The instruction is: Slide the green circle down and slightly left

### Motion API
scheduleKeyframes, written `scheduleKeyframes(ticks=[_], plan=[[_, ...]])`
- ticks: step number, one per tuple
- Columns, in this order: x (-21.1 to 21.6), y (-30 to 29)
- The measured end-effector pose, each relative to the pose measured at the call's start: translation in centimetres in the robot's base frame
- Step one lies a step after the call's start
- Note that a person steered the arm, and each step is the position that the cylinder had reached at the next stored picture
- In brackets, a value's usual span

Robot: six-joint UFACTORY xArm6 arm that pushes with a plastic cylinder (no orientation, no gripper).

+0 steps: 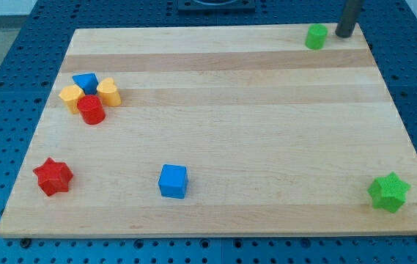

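The green circle [315, 36] is a short green cylinder near the top right corner of the wooden board [237, 125]. My tip [343, 34] is the lower end of a dark rod that comes down from the view's top edge. It stands just to the right of the green circle, with a small gap between them.
A green star [389, 192] lies at the bottom right. A blue cube [173, 181] sits at the bottom middle and a red star [53, 177] at the bottom left. At the left, a blue triangle [85, 82], yellow heart [108, 92], yellow block [71, 97] and red cylinder [91, 109] cluster together.
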State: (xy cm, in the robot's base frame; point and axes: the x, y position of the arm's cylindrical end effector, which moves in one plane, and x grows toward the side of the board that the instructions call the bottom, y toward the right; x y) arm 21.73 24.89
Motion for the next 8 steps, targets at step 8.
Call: scheduleKeyframes(ticks=[8], plan=[[6.5,-13.0]])
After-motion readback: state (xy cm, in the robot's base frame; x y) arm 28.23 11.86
